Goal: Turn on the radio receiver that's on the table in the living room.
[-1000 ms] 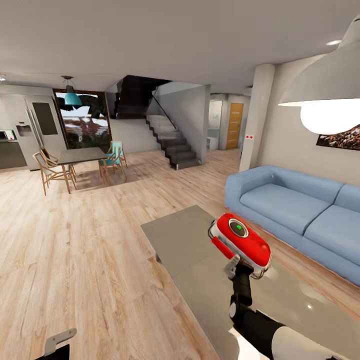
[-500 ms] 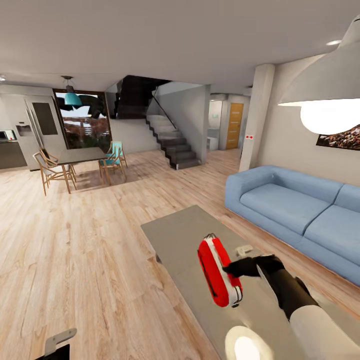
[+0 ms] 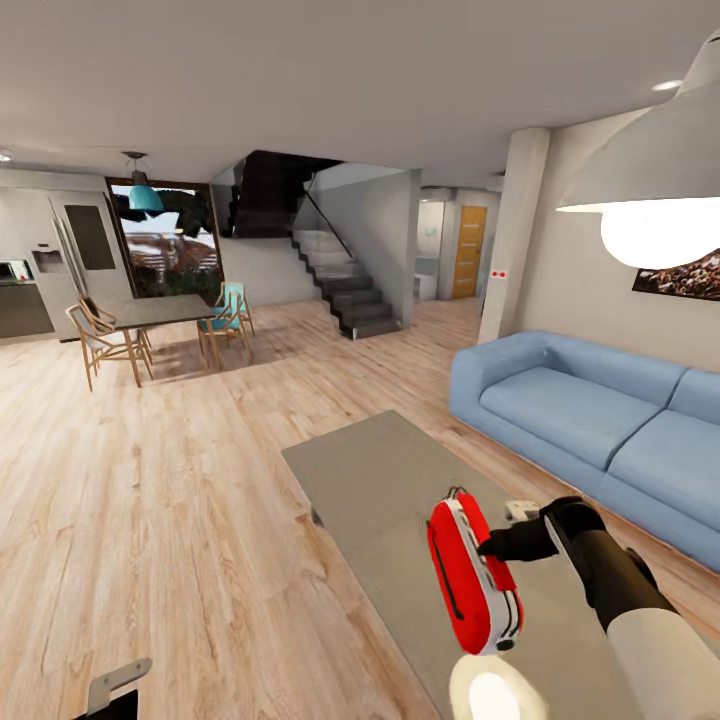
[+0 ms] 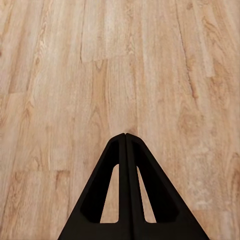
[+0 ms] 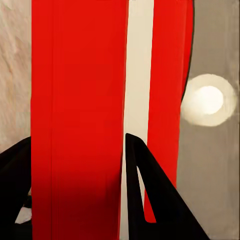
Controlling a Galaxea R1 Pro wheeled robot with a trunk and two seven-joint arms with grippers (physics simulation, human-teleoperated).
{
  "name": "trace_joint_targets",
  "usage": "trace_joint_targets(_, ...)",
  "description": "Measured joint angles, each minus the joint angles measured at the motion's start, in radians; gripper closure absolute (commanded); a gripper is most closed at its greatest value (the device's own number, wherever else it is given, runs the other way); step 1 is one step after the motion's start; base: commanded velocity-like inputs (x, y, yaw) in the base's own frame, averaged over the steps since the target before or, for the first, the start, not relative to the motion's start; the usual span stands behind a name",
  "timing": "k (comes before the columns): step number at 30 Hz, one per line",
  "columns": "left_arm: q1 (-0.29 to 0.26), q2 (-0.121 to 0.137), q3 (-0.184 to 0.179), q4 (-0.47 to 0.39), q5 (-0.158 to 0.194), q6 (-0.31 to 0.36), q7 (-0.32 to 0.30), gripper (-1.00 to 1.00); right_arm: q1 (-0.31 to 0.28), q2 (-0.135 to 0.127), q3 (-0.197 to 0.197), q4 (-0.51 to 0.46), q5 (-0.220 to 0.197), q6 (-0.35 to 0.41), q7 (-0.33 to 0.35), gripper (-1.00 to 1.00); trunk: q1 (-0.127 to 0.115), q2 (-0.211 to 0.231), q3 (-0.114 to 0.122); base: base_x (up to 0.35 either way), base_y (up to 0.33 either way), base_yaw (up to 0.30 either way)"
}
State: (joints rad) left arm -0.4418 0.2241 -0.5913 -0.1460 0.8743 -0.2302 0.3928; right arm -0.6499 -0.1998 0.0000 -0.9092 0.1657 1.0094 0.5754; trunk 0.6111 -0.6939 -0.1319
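Observation:
The red radio receiver [image 3: 472, 582] stands on edge just above the grey coffee table [image 3: 375, 475], its white band toward the right arm and its wire handle on the near face. My right gripper [image 3: 492, 548] is shut on it from the right. In the right wrist view the radio's red body [image 5: 75, 75] sits between the two black fingers [image 5: 145, 190]. The dial and grille are hidden. My left gripper [image 4: 125, 136] hangs shut and empty over the wood floor, and shows at the lower left in the head view [image 3: 115, 683].
A blue sofa [image 3: 590, 415] runs along the right of the table. A white pendant lamp [image 3: 650, 190] hangs at the upper right, and its reflection [image 3: 490, 690] glows on the tabletop. A dining table with chairs [image 3: 160, 312] and stairs [image 3: 345, 280] stand far back.
The radio has turned from lying flat with its dial up to standing on edge, and has moved down and toward me. My right arm has swung from below it to its right side.

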Motion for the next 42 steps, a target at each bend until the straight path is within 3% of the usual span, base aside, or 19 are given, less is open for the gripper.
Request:
trace_joint_targets(1,0.000,0.000,0.000,0.000,0.000,0.000,0.000,1.00,0.000,0.001,0.000,0.016,0.024,0.004,-0.031,1.00,0.000,0.000,0.000,0.000,0.000,0.000)
trace_joint_targets(4,0.000,0.000,0.000,0.000,0.000,0.000,0.000,1.00,0.000,0.006,-0.004,0.085,0.163,-0.003,-0.171,1.00,0.000,0.000,0.000,0.000,0.000,0.000)
trace_joint_targets(5,0.000,0.000,0.000,0.000,0.000,0.000,0.000,1.00,0.000,0.007,-0.004,0.097,0.188,-0.006,-0.193,1.00,0.000,0.000,0.000,0.000,0.000,0.000)
trace_joint_targets(7,0.000,-0.001,-0.001,0.000,0.000,0.000,0.000,1.00,0.000,0.009,-0.005,0.154,0.145,0.003,-0.256,1.00,0.000,0.000,0.000,0.000,0.000,0.000)
trace_joint_targets(10,0.000,-0.003,-0.001,0.000,0.000,0.000,0.000,1.00,0.000,0.011,-0.006,0.188,0.186,-0.006,-0.299,1.00,0.000,0.000,0.000,0.000,0.000,0.000)
trace_joint_targets(13,0.000,-0.003,-0.001,0.000,0.000,0.000,0.001,1.00,0.000,0.014,-0.005,0.202,0.156,-0.009,-0.308,1.00,0.000,0.000,0.000,0.000,0.000,0.000)
trace_joint_targets(16,0.000,-0.004,-0.001,0.000,0.000,0.000,0.001,1.00,0.000,0.016,-0.004,0.207,0.175,-0.015,-0.310,1.00,0.000,0.000,0.000,0.000,0.000,0.000)
trace_joint_targets(27,0.000,-0.005,-0.001,0.000,-0.001,0.000,0.001,1.00,0.000,0.021,0.004,0.210,0.172,-0.034,-0.298,1.00,0.000,0.000,0.000,0.000,0.000,0.000)
trace_joint_targets(37,0.000,-0.016,-0.002,-0.001,0.000,0.001,-0.002,1.00,0.000,0.045,0.005,0.210,0.170,-0.080,-0.292,1.00,0.000,0.000,0.000,0.000,0.000,0.000)
trace_joint_targets(40,0.000,-0.025,-0.002,-0.001,0.000,0.001,-0.002,1.00,0.000,0.050,0.002,0.210,0.147,-0.080,-0.254,1.00,0.000,0.000,0.000,0.000,0.000,0.000)
trace_joint_targets(42,0.000,-0.028,-0.002,-0.001,0.000,0.002,-0.002,1.00,0.000,0.052,0.004,0.210,0.095,-0.077,-0.180,1.00,0.000,0.000,0.000,0.000,0.000,0.000)
